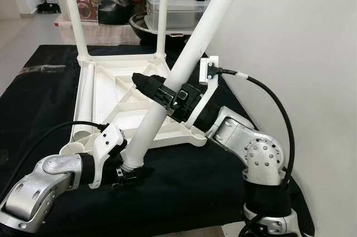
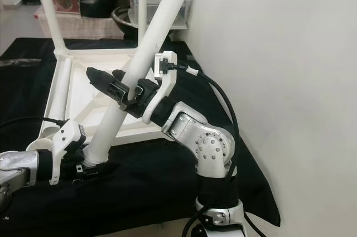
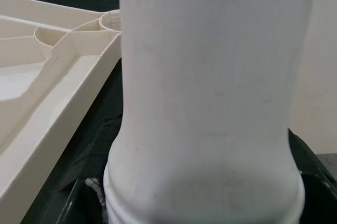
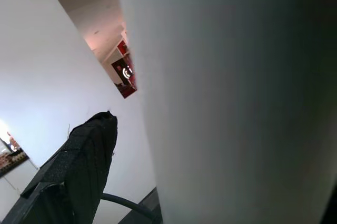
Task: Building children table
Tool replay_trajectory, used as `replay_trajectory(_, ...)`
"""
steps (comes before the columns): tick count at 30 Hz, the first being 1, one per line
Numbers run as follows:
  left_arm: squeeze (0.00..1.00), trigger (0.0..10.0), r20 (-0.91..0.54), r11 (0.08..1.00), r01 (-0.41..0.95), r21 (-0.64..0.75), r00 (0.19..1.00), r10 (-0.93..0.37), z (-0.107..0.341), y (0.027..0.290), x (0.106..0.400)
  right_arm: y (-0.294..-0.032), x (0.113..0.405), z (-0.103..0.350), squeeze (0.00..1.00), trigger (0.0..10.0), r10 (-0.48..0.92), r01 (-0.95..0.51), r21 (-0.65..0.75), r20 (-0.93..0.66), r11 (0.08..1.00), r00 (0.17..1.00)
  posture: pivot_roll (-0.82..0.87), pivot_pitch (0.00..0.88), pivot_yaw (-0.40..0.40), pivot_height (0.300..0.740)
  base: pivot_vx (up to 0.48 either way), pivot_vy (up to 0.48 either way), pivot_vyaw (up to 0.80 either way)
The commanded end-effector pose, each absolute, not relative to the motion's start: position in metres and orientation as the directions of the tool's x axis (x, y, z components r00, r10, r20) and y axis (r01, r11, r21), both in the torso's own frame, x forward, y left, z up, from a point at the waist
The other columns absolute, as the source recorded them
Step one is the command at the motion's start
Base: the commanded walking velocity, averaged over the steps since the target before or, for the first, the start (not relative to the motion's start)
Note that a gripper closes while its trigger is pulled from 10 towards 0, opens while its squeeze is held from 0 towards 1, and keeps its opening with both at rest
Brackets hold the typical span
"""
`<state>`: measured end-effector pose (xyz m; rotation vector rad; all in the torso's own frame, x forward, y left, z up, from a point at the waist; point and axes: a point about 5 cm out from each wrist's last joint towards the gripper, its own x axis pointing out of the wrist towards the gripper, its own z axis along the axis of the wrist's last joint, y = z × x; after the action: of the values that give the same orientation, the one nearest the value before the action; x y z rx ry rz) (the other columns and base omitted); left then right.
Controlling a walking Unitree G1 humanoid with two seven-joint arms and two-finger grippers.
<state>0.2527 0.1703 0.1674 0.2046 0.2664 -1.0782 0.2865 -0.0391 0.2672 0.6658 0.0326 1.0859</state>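
I hold a long white table leg (image 1: 184, 64) with my left arm. It leans up to the right, near the white wall (image 1: 290, 36). My left gripper (image 1: 127, 174) is closed around the bottom end of the leg, down low over the black cloth (image 1: 184, 187). My right gripper (image 1: 153, 89) is open around the leg's middle. The white table top (image 1: 106, 100) lies upside down on the cloth, just behind the leg. Two other legs (image 1: 73, 14) already stand up from its far corners. One more leg (image 1: 83, 100) lies flat along its left side.
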Motion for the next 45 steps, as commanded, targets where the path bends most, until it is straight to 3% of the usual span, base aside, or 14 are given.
replay_trajectory(1,0.00,0.0,-0.313,0.426,0.904,0.047,0.418,-0.853,0.167,0.165,0.252,-0.036,0.285,0.266,0.00,10.0,0.826,-0.803,0.516,0.283,0.298,0.488,0.06,0.000,-0.091,0.740,0.000,0.000,0.00)
replay_trajectory(7,0.00,0.0,-0.372,0.422,0.897,0.128,0.438,-0.818,0.161,0.162,0.256,-0.028,0.287,0.256,0.00,10.0,0.801,-0.761,0.512,0.210,0.398,0.560,0.06,0.000,-0.090,0.740,0.000,0.000,0.00)
replay_trajectory(9,0.00,0.0,-0.371,0.449,0.879,0.163,0.476,-0.797,0.160,0.156,0.260,-0.029,0.293,0.246,0.00,10.0,0.761,-0.702,0.520,0.142,0.487,0.633,0.06,0.000,-0.090,0.740,0.000,0.000,0.00)
replay_trajectory(18,0.00,0.0,-0.384,0.444,0.873,0.201,0.487,-0.785,0.153,0.146,0.258,-0.032,0.302,0.236,0.00,10.0,0.696,-0.624,0.546,0.099,0.559,0.711,0.06,0.000,-0.096,0.740,0.000,0.000,0.00)
replay_trajectory(19,0.00,0.0,-0.381,0.443,0.873,0.203,0.488,-0.785,0.154,0.146,0.258,-0.032,0.303,0.235,0.00,4.8,0.690,-0.617,0.548,0.097,0.565,0.717,0.06,0.000,-0.096,0.740,0.000,0.000,0.00)
replay_trajectory(21,0.00,0.0,-0.379,0.443,0.873,0.204,0.488,-0.786,0.155,0.146,0.258,-0.032,0.304,0.235,0.00,4.8,0.686,-0.613,0.548,0.094,0.569,0.722,0.06,0.000,-0.096,0.740,0.000,0.000,0.00)
replay_trajectory(22,0.00,0.0,-0.376,0.440,0.874,0.209,0.487,-0.788,0.156,0.146,0.259,-0.032,0.306,0.234,0.00,0.0,0.663,-0.594,0.549,0.093,0.588,0.743,0.07,0.000,-0.097,0.740,0.000,0.000,0.00)
replay_trajectory(38,0.00,0.0,-0.363,0.444,0.859,0.253,0.510,-0.780,0.159,0.145,0.263,-0.032,0.307,0.234,0.00,0.0,0.613,-0.572,0.538,0.126,0.618,0.780,0.06,0.000,-0.091,0.740,0.000,0.000,0.00)
replay_trajectory(39,0.53,3.3,-0.350,0.483,0.820,0.309,0.570,-0.743,0.159,0.151,0.270,-0.032,0.307,0.236,0.00,0.0,0.615,-0.580,0.538,0.138,0.612,0.776,0.06,0.000,-0.090,0.740,0.000,0.000,0.00)
replay_trajectory(40,0.53,3.3,-0.350,0.483,0.820,0.309,0.570,-0.743,0.159,0.151,0.270,-0.032,0.307,0.236,0.00,0.0,0.615,-0.580,0.538,0.138,0.612,0.776,0.06,0.000,-0.090,0.740,0.000,0.000,0.00)
replay_trajectory(41,1.00,7.3,-0.341,0.509,0.798,0.322,0.599,-0.725,0.159,0.155,0.273,-0.032,0.306,0.237,0.00,0.0,0.616,-0.585,0.536,0.145,0.609,0.774,0.06,0.000,-0.091,0.740,0.000,0.000,0.00)
replay_trajectory(42,1.00,10.0,-0.334,0.532,0.785,0.317,0.617,-0.712,0.160,0.158,0.276,-0.032,0.306,0.238,0.00,0.0,0.618,-0.589,0.534,0.150,0.607,0.772,0.06,0.000,-0.091,0.740,0.000,0.000,0.00)
replay_trajectory(45,1.00,10.0,-0.303,0.575,0.748,0.331,0.661,-0.686,0.165,0.164,0.281,-0.033,0.306,0.238,0.00,0.0,0.618,-0.595,0.528,0.157,0.606,0.770,0.06,0.000,-0.092,0.740,0.000,0.000,0.00)
